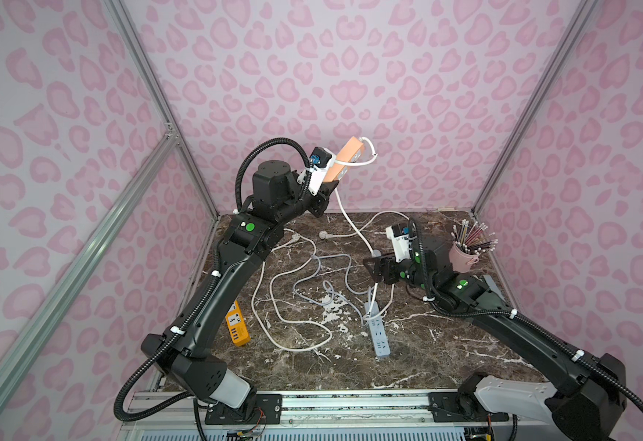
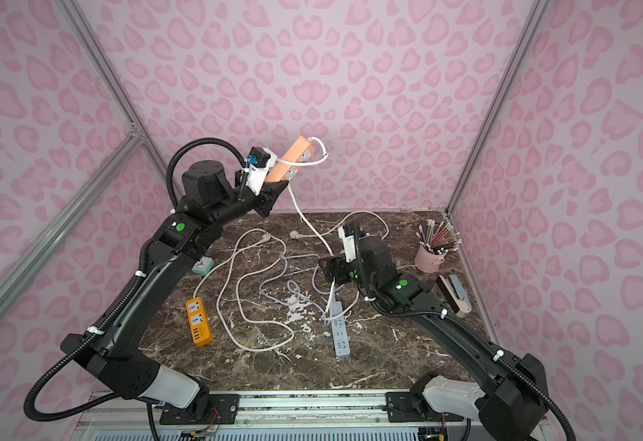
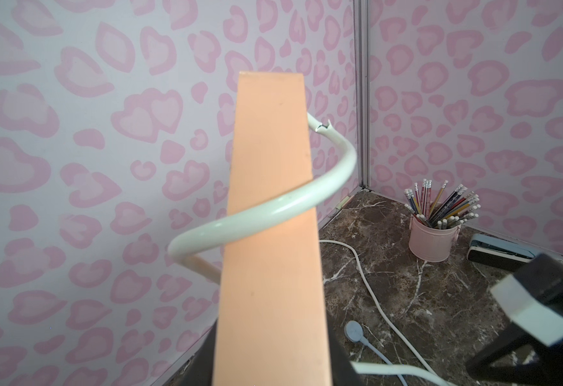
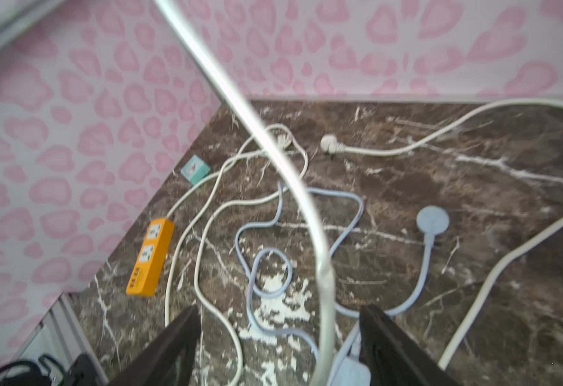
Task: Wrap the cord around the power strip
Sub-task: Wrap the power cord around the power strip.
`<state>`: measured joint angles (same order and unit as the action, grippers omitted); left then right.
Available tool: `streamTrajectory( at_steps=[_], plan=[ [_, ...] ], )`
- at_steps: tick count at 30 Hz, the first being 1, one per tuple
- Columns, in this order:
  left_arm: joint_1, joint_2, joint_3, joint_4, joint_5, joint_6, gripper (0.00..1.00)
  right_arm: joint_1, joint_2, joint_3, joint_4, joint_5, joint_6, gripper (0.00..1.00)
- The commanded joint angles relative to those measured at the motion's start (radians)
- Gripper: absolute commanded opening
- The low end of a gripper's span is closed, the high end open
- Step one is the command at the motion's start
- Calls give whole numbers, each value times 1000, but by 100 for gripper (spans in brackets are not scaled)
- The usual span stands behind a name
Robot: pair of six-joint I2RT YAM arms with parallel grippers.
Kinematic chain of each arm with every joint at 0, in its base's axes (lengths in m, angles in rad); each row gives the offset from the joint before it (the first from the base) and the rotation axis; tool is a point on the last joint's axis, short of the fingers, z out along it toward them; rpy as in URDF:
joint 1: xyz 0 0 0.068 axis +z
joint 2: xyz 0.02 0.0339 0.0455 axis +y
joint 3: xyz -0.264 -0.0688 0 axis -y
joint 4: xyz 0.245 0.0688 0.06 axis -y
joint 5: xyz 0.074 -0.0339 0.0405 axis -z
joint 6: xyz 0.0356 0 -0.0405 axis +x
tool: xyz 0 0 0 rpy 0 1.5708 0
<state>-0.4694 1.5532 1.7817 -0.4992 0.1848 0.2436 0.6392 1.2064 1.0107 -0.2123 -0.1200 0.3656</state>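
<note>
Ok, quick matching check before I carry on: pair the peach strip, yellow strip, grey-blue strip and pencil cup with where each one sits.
Things:
1. peach power strip
2. yellow power strip
3. grey-blue power strip
4. pencil cup

Places:
A. standing in the far right corner
B. raised in the left claw
C. flat near the left edge of the table
D. flat near the table's middle

Pairs: 1-B, 2-C, 3-D, 4-A

A yellow power strip (image 2: 199, 322), a small teal cube (image 2: 202, 264) and a blue-grey power strip (image 2: 341, 336) with looped cord lie on the marble table (image 2: 388, 355), a pink cup of pencils (image 2: 430, 259) standing near a stapler (image 2: 454, 296).
</note>
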Motion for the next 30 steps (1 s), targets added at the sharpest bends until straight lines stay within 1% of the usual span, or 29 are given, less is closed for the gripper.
streamTrajectory(
  at_steps=[1, 4, 7, 8, 10, 12, 13, 15, 17, 20, 23, 25, 28, 30],
  plan=[
    [-1, 3, 16, 44, -14, 9, 2, 14, 11, -47, 28, 26, 18, 77],
    [-1, 4, 21, 44, -13, 9, 3, 2, 50, -68, 88, 48, 27, 72],
    [0, 9, 31, 33, -13, 11, 3, -2, 122, -20, 77, 54, 26, 63],
    [-1, 9, 31, 30, -15, 12, 2, -2, 146, 6, 57, 49, 20, 57],
    [0, 5, 24, 31, -23, 20, 2, -2, 171, 28, 40, 51, 4, 39],
    [11, 8, 14, 36, -36, 27, 2, 0, 150, 38, 20, 61, -40, 20],
    [23, 12, 11, 34, -36, 29, 2, 5, 133, 45, 0, 63, -79, 14],
    [50, 34, 17, 8, -47, 43, 3, 36, 85, 61, -54, 108, -189, 3],
    [59, 67, 35, -42, -70, 82, 3, 90, 43, 69, -102, 167, -310, 0],
    [59, 102, 28, -94, -81, 155, 2, 187, -13, 71, -147, 323, -492, 0],
    [60, 113, -23, -120, -78, 250, 3, 214, -41, 143, -202, 437, -612, 0],
    [59, 103, -77, -134, -71, 310, 2, 214, -52, 206, -234, 468, -678, 0],
    [59, 71, -170, -154, -36, 399, 2, 217, -53, 313, -267, 471, -757, 0],
    [52, 43, -226, -169, 35, 450, 3, 216, -48, 382, -256, 467, -808, 0]
  ],
)
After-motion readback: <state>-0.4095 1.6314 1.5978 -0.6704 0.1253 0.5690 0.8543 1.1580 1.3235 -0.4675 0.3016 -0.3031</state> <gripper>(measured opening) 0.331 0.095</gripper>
